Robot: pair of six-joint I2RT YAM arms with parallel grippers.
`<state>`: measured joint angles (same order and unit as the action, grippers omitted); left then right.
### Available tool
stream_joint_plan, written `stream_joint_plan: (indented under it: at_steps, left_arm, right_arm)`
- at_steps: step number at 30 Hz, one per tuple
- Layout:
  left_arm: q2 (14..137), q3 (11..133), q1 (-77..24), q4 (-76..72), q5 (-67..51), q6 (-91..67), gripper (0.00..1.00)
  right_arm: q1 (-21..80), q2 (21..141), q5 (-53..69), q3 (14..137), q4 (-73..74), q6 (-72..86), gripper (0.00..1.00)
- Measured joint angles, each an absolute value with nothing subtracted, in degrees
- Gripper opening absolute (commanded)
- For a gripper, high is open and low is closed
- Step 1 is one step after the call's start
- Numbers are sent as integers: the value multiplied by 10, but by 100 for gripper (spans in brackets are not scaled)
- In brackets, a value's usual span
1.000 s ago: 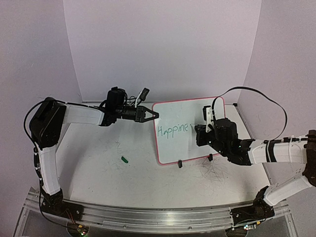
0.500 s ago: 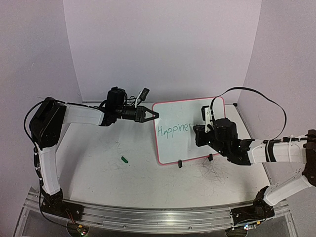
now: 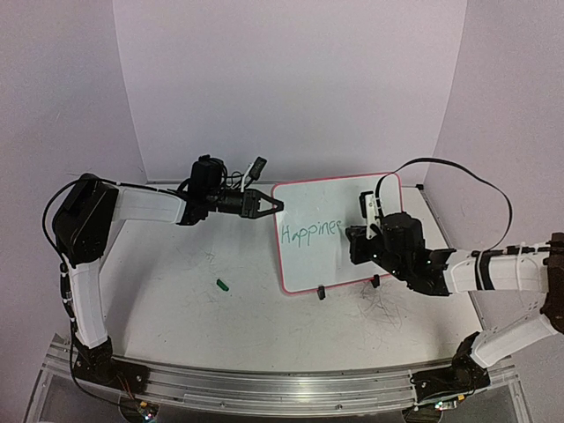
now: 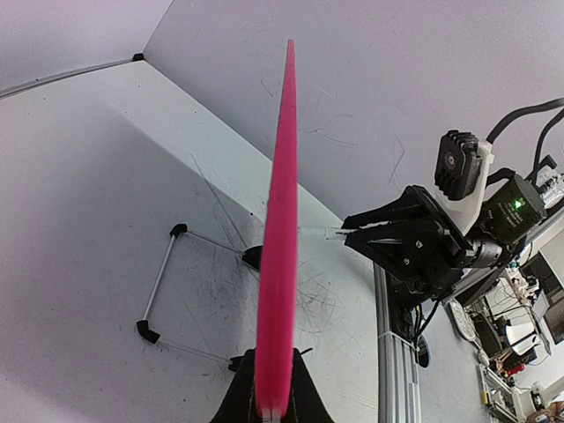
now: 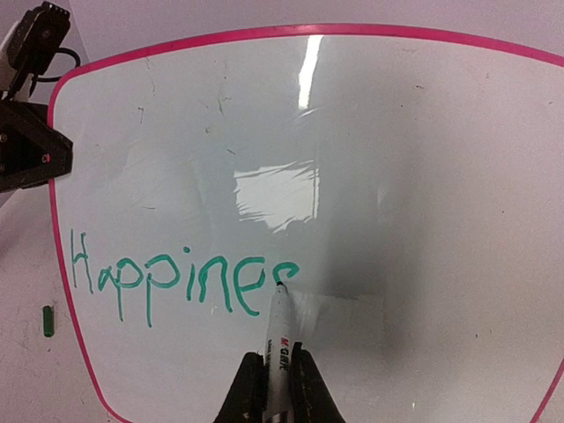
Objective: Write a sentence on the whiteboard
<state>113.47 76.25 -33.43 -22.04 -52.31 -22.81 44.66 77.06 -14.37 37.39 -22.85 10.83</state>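
Observation:
The whiteboard [image 3: 322,198] stands tilted at mid-right of the table, white with a pink rim. My left gripper [image 3: 278,204] is shut on its upper left edge; in the left wrist view that rim [image 4: 280,220] runs up from between the fingers as a pink strip. The sentence [image 5: 176,282] is green lettering that reads "Happine" plus a partly drawn curl. My right gripper [image 5: 278,388] is shut on a white marker [image 5: 279,339], whose tip touches the board at that curl. In the top view the right gripper [image 3: 357,233] partly hides the lettering's end [image 3: 308,232].
A small green cap [image 3: 223,284] lies on the table left of the board. Two black clip feet [image 3: 322,293] hold the board's near edge. Its wire stand [image 4: 159,282] rests behind it. Grey scribbles [image 3: 383,304] mark the tabletop near the right arm.
The lettering has grown by a new curl after "Happine". My right gripper and marker have shifted slightly left and down. The left arm has not moved.

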Motion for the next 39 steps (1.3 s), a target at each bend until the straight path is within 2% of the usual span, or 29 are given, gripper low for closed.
stream_joint_plan:
  at_steps: [39]
  left_arm:
    - [1135, 762, -335, -220, -523, -228, 0]
  right_arm:
    - [448, 767, -130, 363, -228, 121, 0]
